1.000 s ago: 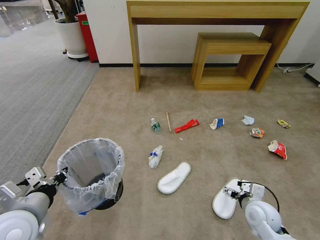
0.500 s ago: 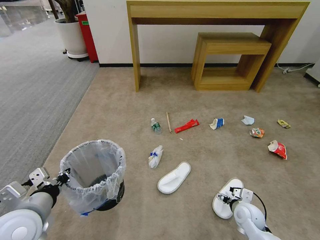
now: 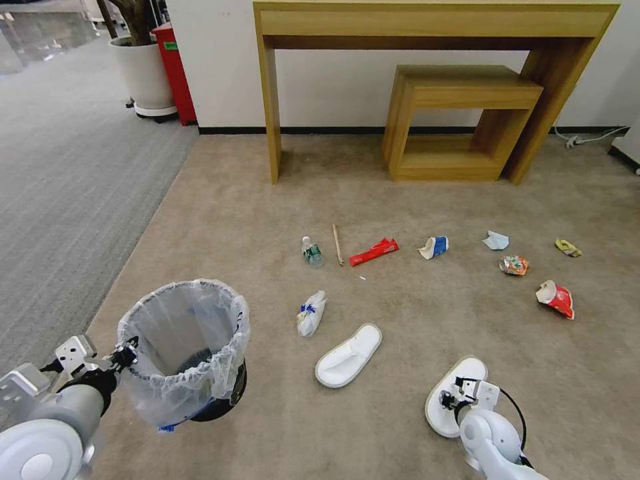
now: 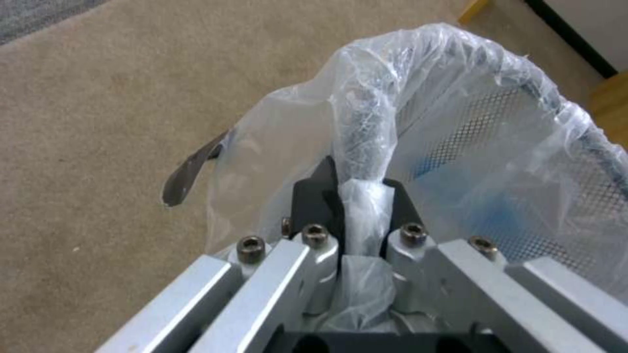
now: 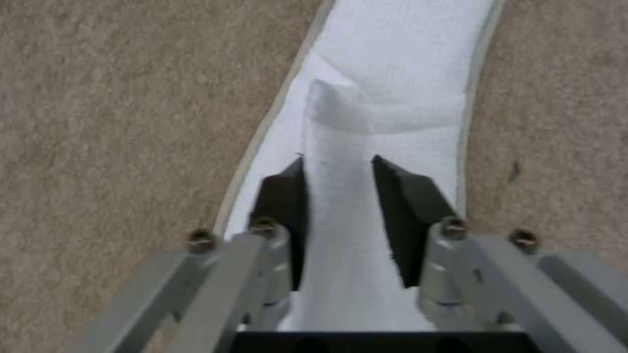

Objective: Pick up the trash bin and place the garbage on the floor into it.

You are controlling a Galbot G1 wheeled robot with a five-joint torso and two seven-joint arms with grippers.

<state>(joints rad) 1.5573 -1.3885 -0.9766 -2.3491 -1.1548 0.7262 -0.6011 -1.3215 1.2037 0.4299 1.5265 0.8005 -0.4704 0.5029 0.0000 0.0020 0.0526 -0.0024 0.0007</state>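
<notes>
On the floor (image 3: 413, 320), the right end effector (image 3: 448, 399) is closing around the slipper (image 3: 448, 420).

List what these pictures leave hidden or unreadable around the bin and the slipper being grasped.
- Trash bin contents: head view, the crinkled bag lining veils its bottom.
- Bin base: left wrist view, the left gripper and bag cover it.
- Slipper heel end: right wrist view, under the right gripper; head view, the right arm covers it.
- Labels on the crushed can and bottle: head view, too small.
</notes>
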